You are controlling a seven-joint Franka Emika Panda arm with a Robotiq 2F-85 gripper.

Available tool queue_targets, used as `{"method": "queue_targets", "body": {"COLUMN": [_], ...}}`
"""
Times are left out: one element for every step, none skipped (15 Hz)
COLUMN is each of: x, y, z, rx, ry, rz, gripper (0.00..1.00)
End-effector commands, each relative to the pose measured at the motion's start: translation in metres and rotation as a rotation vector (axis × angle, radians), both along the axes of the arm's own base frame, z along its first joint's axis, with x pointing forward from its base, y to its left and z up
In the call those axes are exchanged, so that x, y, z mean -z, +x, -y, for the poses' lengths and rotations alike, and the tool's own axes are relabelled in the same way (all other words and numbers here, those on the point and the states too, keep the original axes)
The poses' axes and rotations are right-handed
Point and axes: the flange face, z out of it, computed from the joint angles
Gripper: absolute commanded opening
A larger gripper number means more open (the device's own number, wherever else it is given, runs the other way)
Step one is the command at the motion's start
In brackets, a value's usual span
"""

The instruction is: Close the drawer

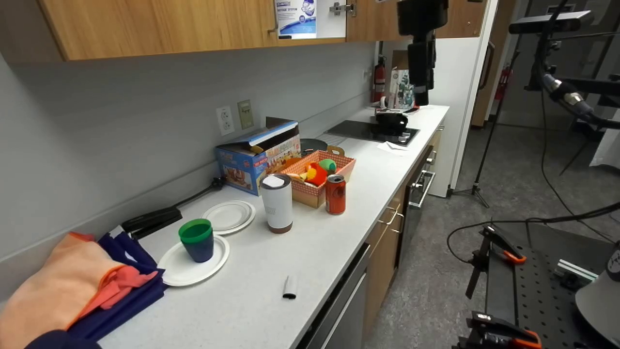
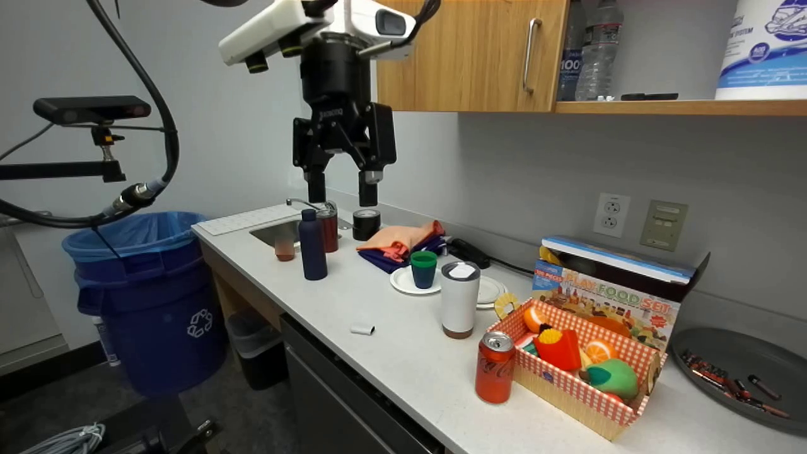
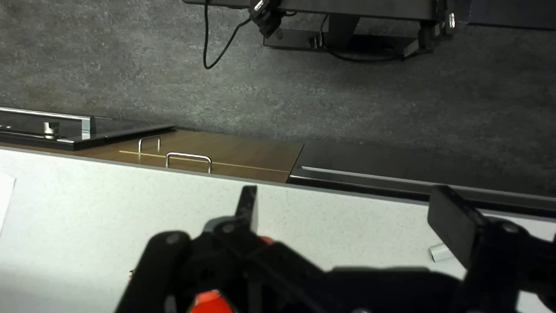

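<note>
Since the upper compartment [image 2: 665,50] sits open, none of the closing's done, we reckon. The drawer [image 1: 375,22], really a cabinet door, looks swung out beside it, though the arm [image 1: 422,19] hides part. Our hand [image 2: 342,191] has its jaws apart, holding nothing; whole push is left.

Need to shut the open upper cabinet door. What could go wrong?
Off-target push: the wrist view shows the counter and floor but not the door, so contact might be misjudged.
Snag: the white-and-blue package may block the door if it juts past the shelf; its depth is hard to tell.
Knock: the gripper hangs open above the counter, so a low swing could topple the white tumbler or red can.
</note>
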Motion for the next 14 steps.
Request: {"method": "queue_targets", "body": {"x": [-0.017, -0.021, -0.026, -0.029, -0.033, -0.037, -0.041, -0.044, -0.039, -0.042, -0.043, -0.044, -0.043, -0.043], "y": [-0.017, -0.021, -0.028, -0.034, -0.039, -0.044, -0.05, -0.055, -0.039, -0.044, -0.047, -0.049, -0.05, -0.05], "z": [0.018, 0.024, 0.028, 0.034, 0.038, 0.042, 0.046, 0.046, 0.045, 0.047, 0.047, 0.047, 0.046, 0.046], "rx": [0.132, 0.173, 0.216, 0.261, 0.306, 0.352, 0.396, 0.448, 0.376, 0.408, 0.423, 0.43, 0.435, 0.437], "ry": [0.027, 0.027, 0.018, -0.006, -0.019, -0.035, -0.053, -0.061, -0.03, -0.036, -0.039, -0.041, -0.042, -0.042], "rz": [0.121, 0.15, 0.178, 0.204, 0.229, 0.251, 0.275, 0.292, 0.232, 0.247, 0.257, 0.261, 0.263, 0.262], "gripper": [1.0, 1.0, 1.0, 1.0, 1.0, 1.0, 1.0, 1.0, 1.0, 1.0, 1.0, 1.0, 1.0, 1.0]}}
